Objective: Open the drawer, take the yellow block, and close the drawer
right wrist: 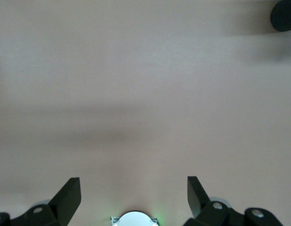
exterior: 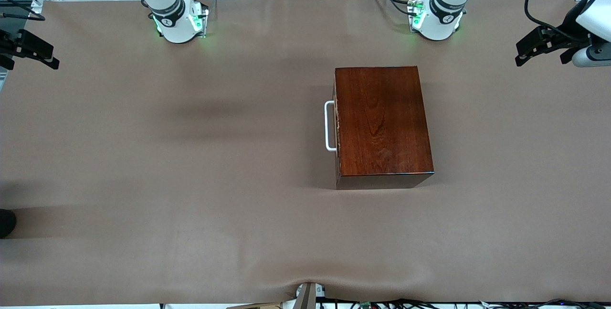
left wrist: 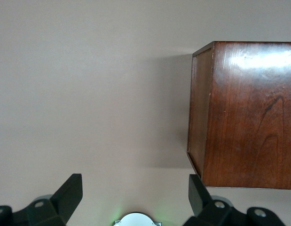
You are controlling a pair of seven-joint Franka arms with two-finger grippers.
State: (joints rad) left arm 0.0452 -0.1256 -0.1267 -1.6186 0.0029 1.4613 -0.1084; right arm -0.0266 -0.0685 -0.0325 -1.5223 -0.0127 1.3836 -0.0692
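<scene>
A dark reddish-brown wooden box (exterior: 383, 125) is sat on the bench (exterior: 191, 180), a bit toward the left arm's end and about midway between the robot bases and the front camera. The drawer (exterior: 337, 127) is shut flush into the box, and only its pale front edge and the white bar handle (exterior: 329, 126) can be seen, with the handle pointed toward the right arm's end of the bench. The yellow block can't be made out anywhere, so where it is can't be told.

The left hand (exterior: 544, 48) is parked up in the air over the left arm's end of the bench, well apart from the box. Its fingers (left wrist: 70, 193) are spread wide and nothing is pinched between them; a corner of the box is caught in the left wrist view. The right hand (exterior: 28, 51) is held over the right arm's end of the bench, with its fingers (right wrist: 70, 195) spread wide too and nothing gripped, just bare brown bench cover under it. Both arms are waiting off to the sides.

A dark round shape (exterior: 5, 223) is seen at the bench edge on the right arm's end, nearer the front camera.
</scene>
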